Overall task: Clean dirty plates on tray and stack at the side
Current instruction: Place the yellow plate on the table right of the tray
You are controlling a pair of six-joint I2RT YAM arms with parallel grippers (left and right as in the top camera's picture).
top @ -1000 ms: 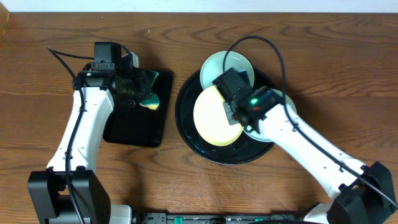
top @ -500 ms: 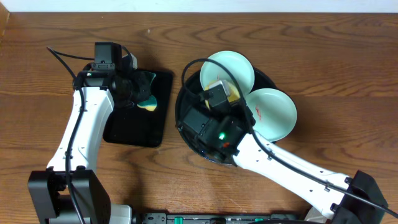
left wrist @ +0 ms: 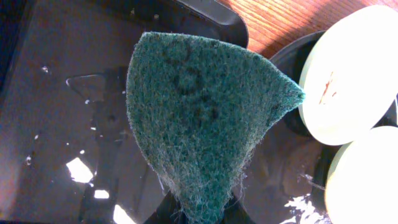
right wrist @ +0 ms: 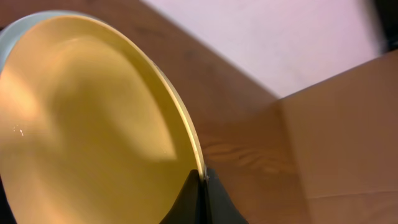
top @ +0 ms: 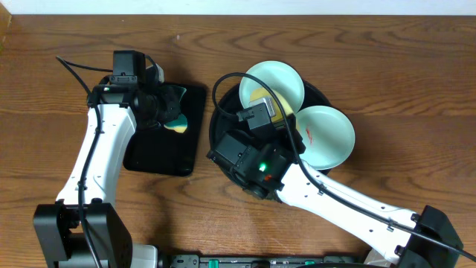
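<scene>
Right wrist view: right gripper pinched at 6 o'clock on the rim of the pale yellow plate, plate tipped on edge. From overhead, held above the round black tray; mint plates at 12 and 3 o'clock, one smeared red. Left gripper clamped on a green scouring pad over the rectangular tray. Likely step: lifting the plate off the round tray. Next: setting the plate down at the right side of the table.

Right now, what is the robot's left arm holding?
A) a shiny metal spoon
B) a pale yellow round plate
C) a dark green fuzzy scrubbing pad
C: the left jaws are shut on the dark green fuzzy scrubbing pad above the rectangular black tray. The pale yellow round plate is pinched by its rim in the right jaws.
</scene>
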